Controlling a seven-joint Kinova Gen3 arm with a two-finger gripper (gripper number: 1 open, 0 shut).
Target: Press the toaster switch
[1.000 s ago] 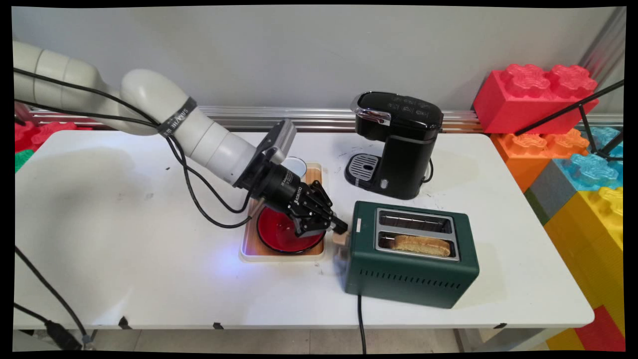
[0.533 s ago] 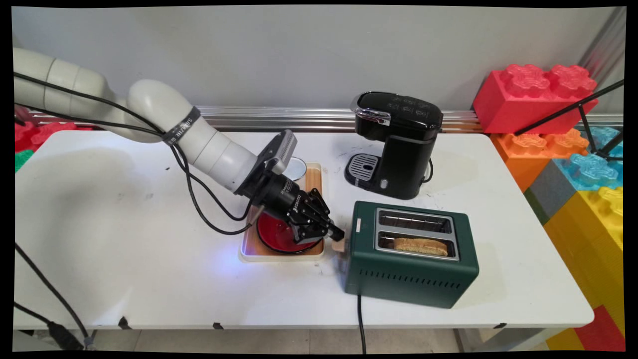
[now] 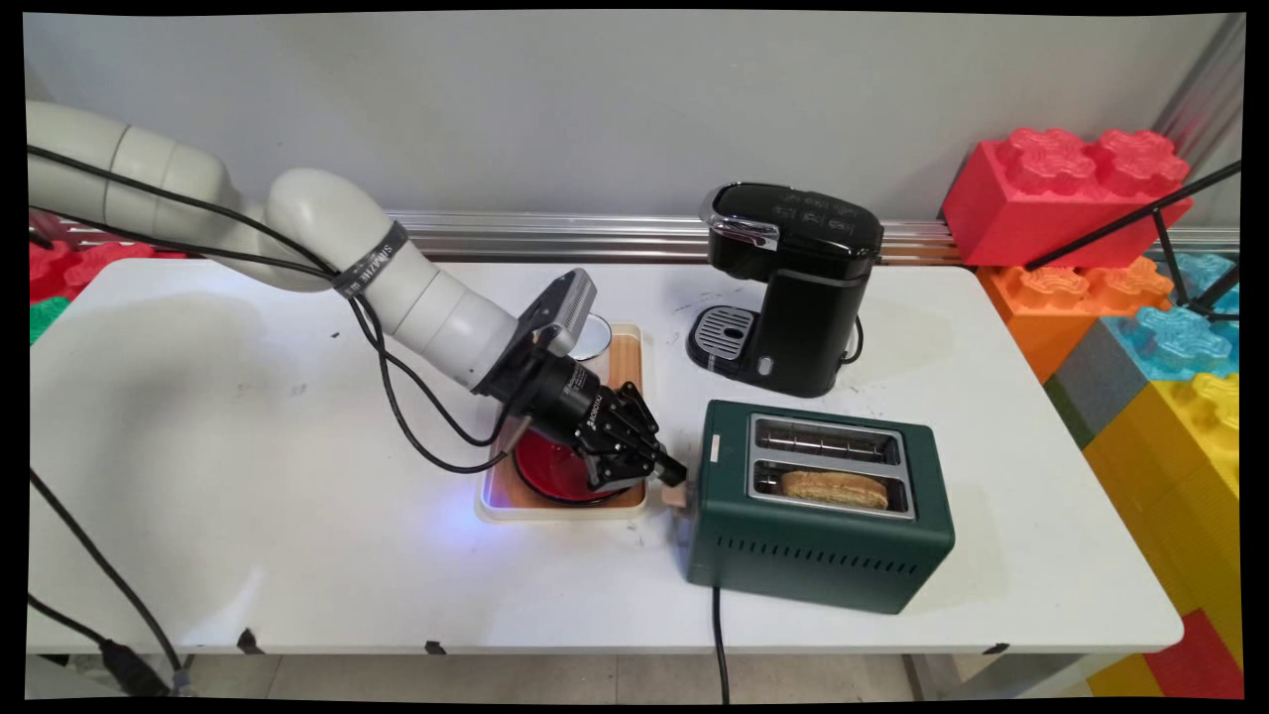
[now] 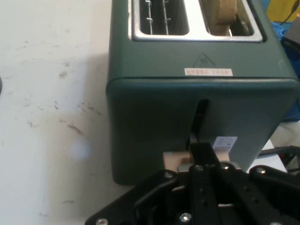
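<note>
The black two-finger gripper [image 3: 672, 469] presses its narrowly closed fingertips on the pale wooden lever knob [image 3: 675, 495] at the left end of the dark green two-slot toaster [image 3: 818, 516], near the desk's front edge. A slice of browned toast [image 3: 835, 488] sits in the toaster's front slot. Behind the gripper, a red round plate [image 3: 543, 474] lies on a wooden tray [image 3: 625, 359]. A black coffee machine [image 3: 788, 286] stands toward the desk's back edge.

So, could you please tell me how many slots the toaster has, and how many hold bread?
2 slots in the green toaster: the far slot looks empty, and the near slot holds one bread slice. Nothing more shows inside.
</note>
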